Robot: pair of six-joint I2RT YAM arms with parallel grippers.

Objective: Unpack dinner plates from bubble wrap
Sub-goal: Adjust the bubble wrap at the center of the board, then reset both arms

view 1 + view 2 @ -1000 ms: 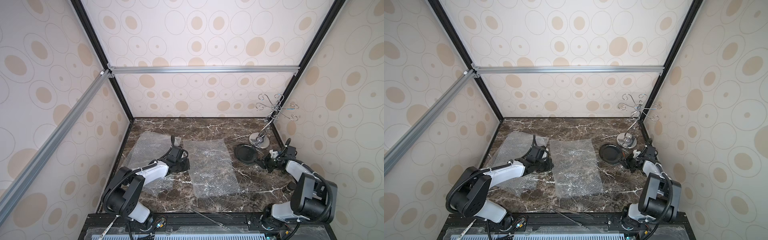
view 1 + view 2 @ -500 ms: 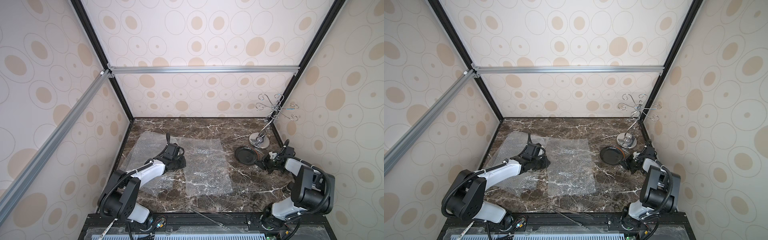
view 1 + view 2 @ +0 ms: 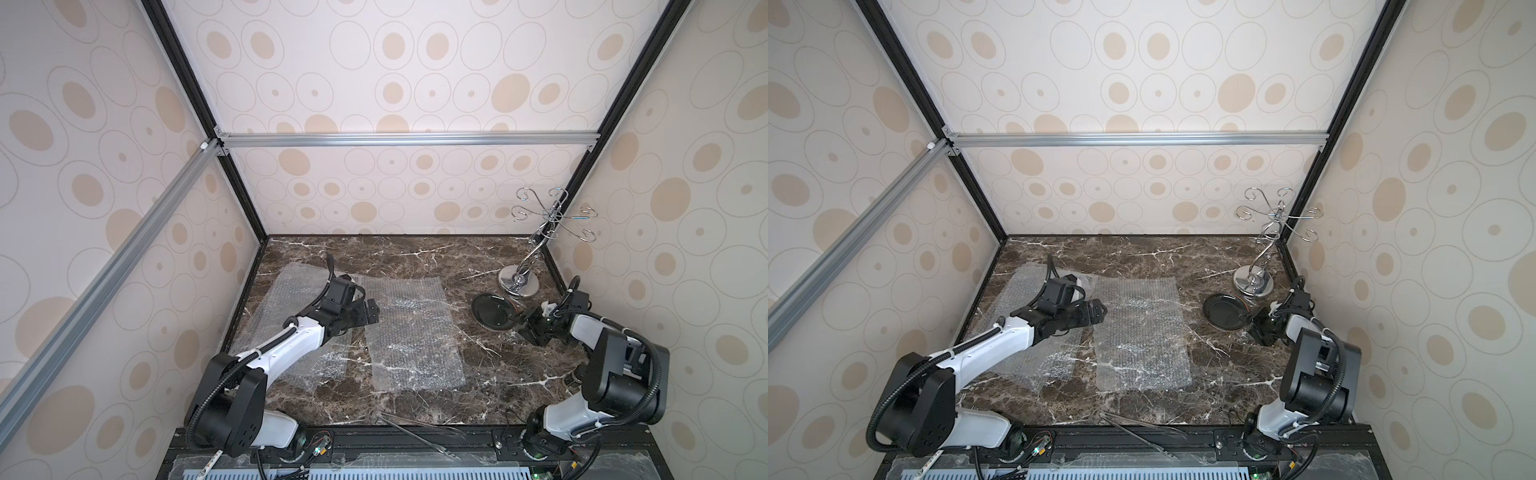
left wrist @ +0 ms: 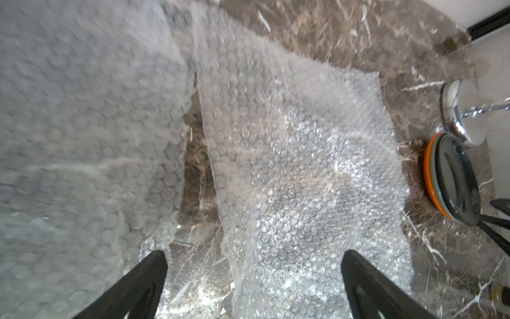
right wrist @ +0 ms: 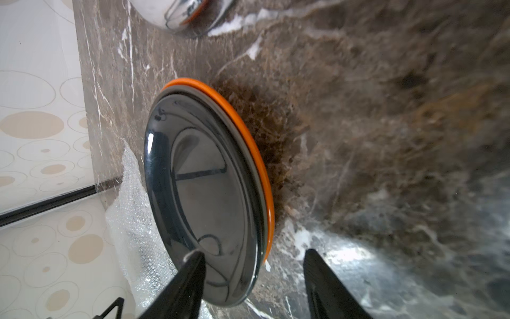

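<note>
The dinner plates sit stacked at the right of the marble table [image 3: 415, 257]: a black plate [image 3: 494, 311] [image 3: 1225, 311] [image 5: 204, 182] on top, a pale one [image 5: 259, 182] under it, an orange one [image 5: 265, 179] [image 4: 429, 176] at the bottom. My right gripper [image 3: 530, 322] [image 5: 254, 254] is open, its jaws straddling the stack's near rim without pinching it. Bubble wrap lies flat: one sheet [image 3: 411, 332] [image 4: 303, 165] in the middle, overlapping sheets [image 3: 291, 291] [image 4: 82, 124] at the left. My left gripper [image 3: 372, 316] [image 4: 254, 255] hovers wide open over the middle sheet's left edge.
A wire stand with a shiny silver disc base [image 3: 519, 282] [image 3: 1252, 282] stands just behind the plates near the right wall. Thin metal tongs [image 3: 415, 432] lie along the table's front edge. Walls close in on three sides.
Both grippers went from shut to open. The left one let go of the middle bubble wrap sheet after dragging it leftward. The right one released the black plate onto the stack.
</note>
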